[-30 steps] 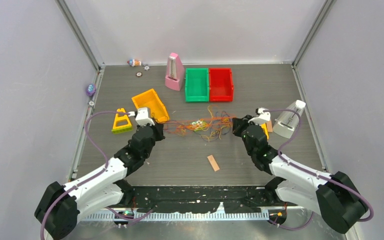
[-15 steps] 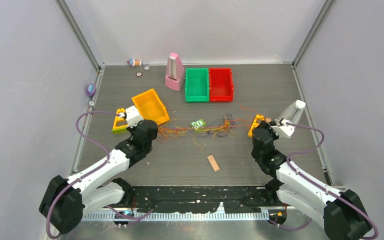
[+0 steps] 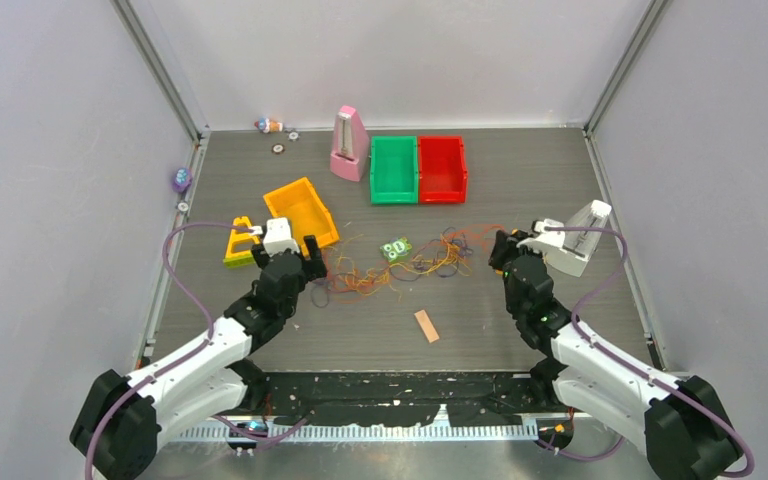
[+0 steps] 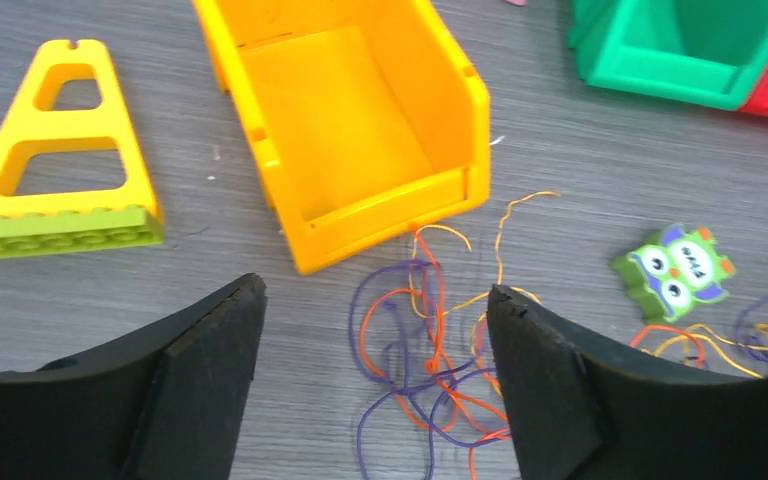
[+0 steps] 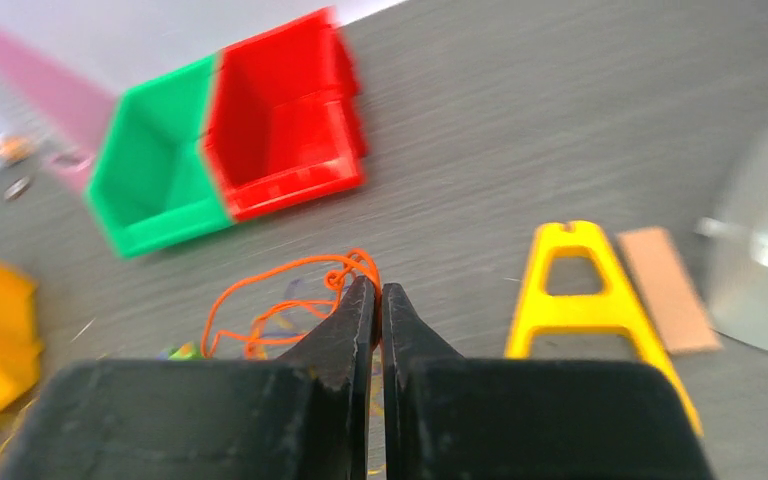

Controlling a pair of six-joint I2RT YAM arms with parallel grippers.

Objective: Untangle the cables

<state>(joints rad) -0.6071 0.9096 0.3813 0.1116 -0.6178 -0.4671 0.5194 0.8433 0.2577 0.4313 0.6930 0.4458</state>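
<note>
**A:** Item one, the cables?

**B:** Cables (image 3: 400, 268): thin orange, yellow-green and purple strands. They lie loosely snarled on the table (image 3: 520, 170) between the two grippers, nearer the arms than the green bin (image 3: 393, 168) and red bin (image 3: 442, 168).

**A:** What does the left wrist view add?

**B:** Left gripper (image 4: 375, 300): fingers spread wide and grasping nothing. Purple and orange loops lie on the table in the gap, just in front of the orange bin (image 4: 360, 120). An owl block (image 4: 675, 270) sits beside the strands on the right. A yellow triangle frame (image 4: 60, 160) with a green base lies left of the bin.

**A:** And the right wrist view?

**B:** Right gripper (image 5: 380, 292): fingers pressed together. An orange loop meets the tips, but I cannot tell whether a strand is pinched, as the view is blurred. A yellow A-shaped frame (image 5: 580, 290) and a tan card (image 5: 665, 285) lie just right of the fingers. In the overhead view the right arm covers both.

**A:** Remaining items, overhead?

**B:** Pink metronome (image 3: 348, 145), left of the green bin. Grey metronome (image 3: 580, 238), beside the right gripper. Tan strip (image 3: 426, 325), toward the near edge and apart from the cables.
</note>
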